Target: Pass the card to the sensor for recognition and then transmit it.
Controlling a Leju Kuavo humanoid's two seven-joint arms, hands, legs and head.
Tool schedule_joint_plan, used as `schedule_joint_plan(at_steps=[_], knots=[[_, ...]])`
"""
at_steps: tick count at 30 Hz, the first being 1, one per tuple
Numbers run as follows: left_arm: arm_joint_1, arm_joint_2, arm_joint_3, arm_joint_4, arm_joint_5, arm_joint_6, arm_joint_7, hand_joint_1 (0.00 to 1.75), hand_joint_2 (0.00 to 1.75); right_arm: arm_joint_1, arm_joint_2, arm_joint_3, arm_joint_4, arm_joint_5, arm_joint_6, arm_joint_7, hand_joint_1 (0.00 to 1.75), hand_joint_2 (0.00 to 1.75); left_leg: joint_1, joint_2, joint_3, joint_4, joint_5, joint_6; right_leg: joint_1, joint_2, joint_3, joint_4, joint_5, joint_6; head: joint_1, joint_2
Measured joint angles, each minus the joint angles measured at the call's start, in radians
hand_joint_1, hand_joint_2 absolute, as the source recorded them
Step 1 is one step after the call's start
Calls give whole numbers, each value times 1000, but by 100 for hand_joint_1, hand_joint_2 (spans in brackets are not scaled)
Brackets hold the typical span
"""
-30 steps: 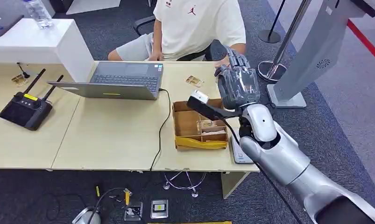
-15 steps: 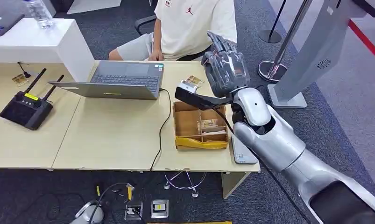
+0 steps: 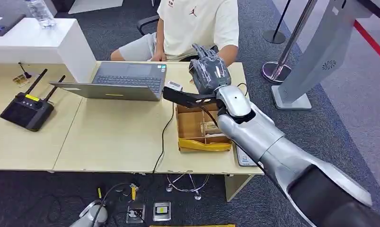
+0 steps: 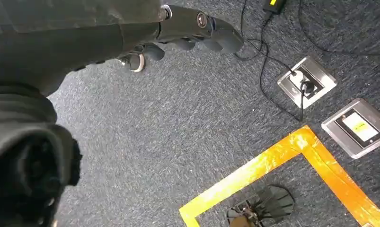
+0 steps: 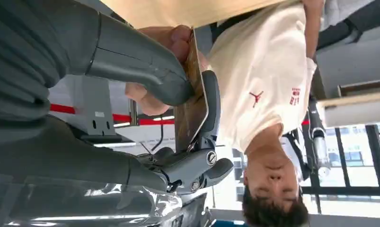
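- I see the right robot hand (image 3: 207, 71) raised over the far edge of the counter (image 3: 117, 137), in front of a seated person (image 3: 197, 26).
- From its wrist camera, I have its thumb and a dark finger pinching the card (image 5: 191, 106); the person's hand (image 5: 171, 52) touches the card's other end.
- The open cardboard box (image 3: 200, 127) sits on the counter beside the laptop (image 3: 117, 81).
- My left robot hand (image 4: 197, 33) hangs over the carpet, fingers open, holding nothing.
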Motion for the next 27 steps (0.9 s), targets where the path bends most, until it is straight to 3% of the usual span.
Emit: schedule_joint_plan(at_steps=[4, 5, 6, 7, 20, 22, 24, 27], knots=[[0, 0, 0, 8, 10, 0, 0, 0, 0, -6, 18, 14, 66, -7, -9, -6, 175, 175, 0, 0, 0, 0, 0, 0, 0, 1, 0, 0, 0, 0, 0, 0], [0, 0, 0, 10, 11, 0, 0, 0, 0, -7, 22, 16, 82, -8, -9, -7, 147, 175, 0, 0, 0, 0, 0, 0, 0, 1, 0, 0, 0, 0, 0, 0], [0, 0, 0, 11, 11, 0, 0, 0, 0, -7, 24, 18, 92, -8, -9, -9, 45, 175, 0, 0, 0, 0, 0, 0, 0, 0, 0, 0, 0, 0, 0, 0], [0, 0, 0, 13, 11, 0, 0, 0, 0, -7, 26, 19, 101, -8, -9, -11, 3, 175, 0, 0, 0, 0, 0, 0, 0, 0, 0, 0, 0, 0, 0, 0], [8, 2, 15, 27, 13, 0, -4, 0, 0, 15, 12, 54, 127, 24, -50, 8, 0, 175, 0, 0, 1, 0, 0, 0, 0, 1, 0, 0, 0, 0, 0, 0], [24, 5, 33, 35, 21, 0, -12, 0, 0, 40, -20, 70, 94, 32, -59, 49, 0, 175, 0, 1, 1, 0, 0, 0, 0, 2, 0, 0, 0, 0, 0, 0], [63, 13, 36, 52, 50, 0, -88, 0, 0, 59, -57, 67, 66, 42, -57, 118, 0, 175, 0, 2, 2, 0, 0, 0, 0, 2, 1, -1, 0, 0, -1, 0], [163, 39, 63, 122, 160, -1, -292, 0, 0, 142, -166, 32, -45, 42, -90, 164, 0, 175, 1, 4, 4, 0, -3, 0, 1, 3, 3, -3, -1, 0, -1, 0]])
